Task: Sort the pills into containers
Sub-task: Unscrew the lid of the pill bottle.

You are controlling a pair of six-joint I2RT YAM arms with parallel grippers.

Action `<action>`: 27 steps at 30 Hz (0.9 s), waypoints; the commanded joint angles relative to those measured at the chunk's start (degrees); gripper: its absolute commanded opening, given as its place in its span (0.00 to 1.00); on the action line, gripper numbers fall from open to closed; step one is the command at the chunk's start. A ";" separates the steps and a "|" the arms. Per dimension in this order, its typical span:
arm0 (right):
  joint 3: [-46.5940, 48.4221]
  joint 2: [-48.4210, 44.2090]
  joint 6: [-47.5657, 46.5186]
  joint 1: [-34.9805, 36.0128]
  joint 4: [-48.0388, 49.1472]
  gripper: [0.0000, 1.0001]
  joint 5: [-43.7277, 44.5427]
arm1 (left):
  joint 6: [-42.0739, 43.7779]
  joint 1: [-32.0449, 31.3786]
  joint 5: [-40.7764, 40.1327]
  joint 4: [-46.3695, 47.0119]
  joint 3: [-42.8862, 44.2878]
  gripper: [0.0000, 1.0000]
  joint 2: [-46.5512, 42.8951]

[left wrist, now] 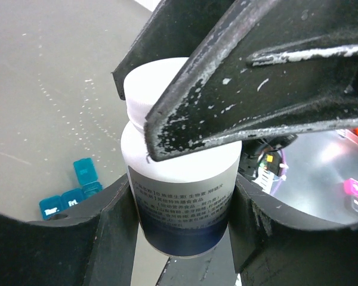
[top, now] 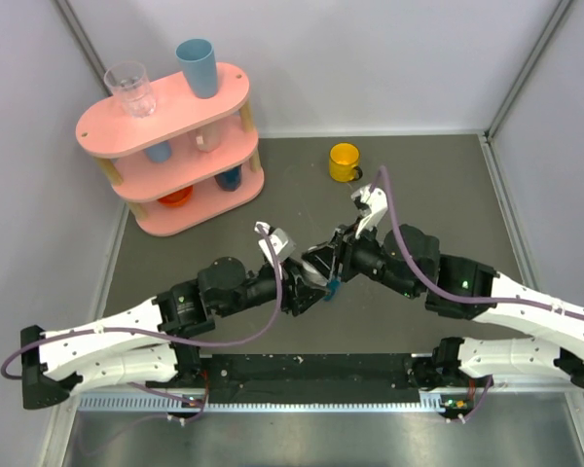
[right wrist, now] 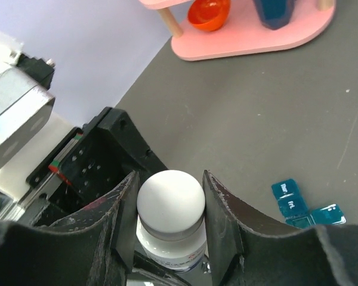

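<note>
A small white capped bottle (left wrist: 179, 179) with a printed label is held up between both arms at the table's middle. My left gripper (left wrist: 182, 223) is shut on the bottle's body, one finger pressed on each side. My right gripper (right wrist: 170, 205) reaches in from the other side, and its fingers (right wrist: 224, 202) are pressed against the round white cap (right wrist: 170, 196). The containers, a dark-teal strip pill box (right wrist: 298, 202), lie on the grey table just below the bottle, also visible as the pill box (left wrist: 71, 193) and the pill box (top: 332, 288). No pills show.
A yellow mug (top: 345, 161) stands at the back of the table. A pink three-tier shelf (top: 165, 126) at the back left carries a clear glass (top: 130, 88), a blue cup (top: 197, 66) and other cups. An orange bowl (right wrist: 209, 12) sits on its lowest tier.
</note>
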 commanded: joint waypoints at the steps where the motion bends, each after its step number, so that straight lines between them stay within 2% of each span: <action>1: 0.46 -2.92 -5.34 0.41 2.38 0.00 -7.04 | -1.28 0.07 5.96 8.69 -1.60 0.00 -3.84; 4: -0.41 -4.23 -7.63 0.41 4.22 0.00 -11.52 | -2.78 0.07 8.77 12.71 -3.00 0.00 -5.24; 10: -3.75 -8.10 -10.71 0.41 8.71 0.00 -21.01 | -4.63 0.07 20.20 21.34 -5.91 0.00 -5.86; 17: -4.55 -10.30 -13.88 0.41 12.13 0.00 -32.51 | -4.19 0.07 33.81 24.87 -3.72 0.00 -3.05; 27: -7.01 -12.33 -14.94 0.41 18.46 0.00 -46.85 | -4.71 -0.02 45.34 27.24 -1.16 0.00 1.08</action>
